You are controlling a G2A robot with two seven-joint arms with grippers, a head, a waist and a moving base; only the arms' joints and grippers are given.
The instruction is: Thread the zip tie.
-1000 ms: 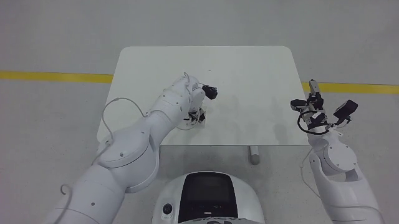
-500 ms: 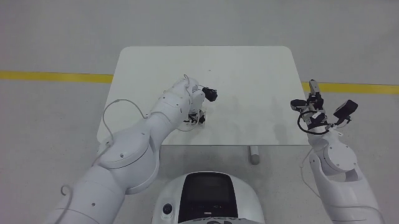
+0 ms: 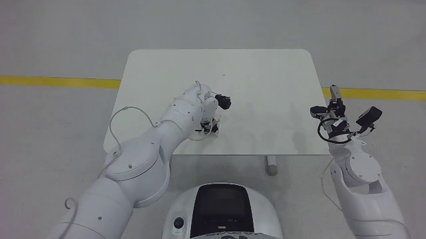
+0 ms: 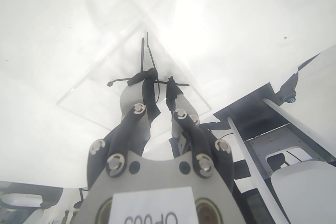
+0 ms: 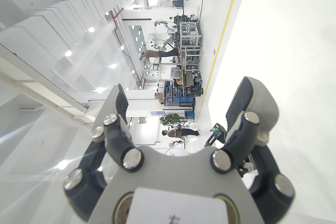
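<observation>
STEP: pickup, threading not begun | left gripper (image 4: 159, 81) narrow, straddling thin black plastic zip tie (image 4: 118, 81) on clear flat tray (image 4: 86, 93), near-left on white table (image 3: 266, 72) | right gripper (image 5: 181, 101) wide, empty, off right edge | NEXT: likely pinch strap, lift cleanly.

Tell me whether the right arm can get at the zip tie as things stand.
Probably not: the right claw hangs open beyond the table edge, facing away, and the left claw sits over the zip tie.

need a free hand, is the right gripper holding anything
No, the right gripper is open, with nothing between its fingers.
</observation>
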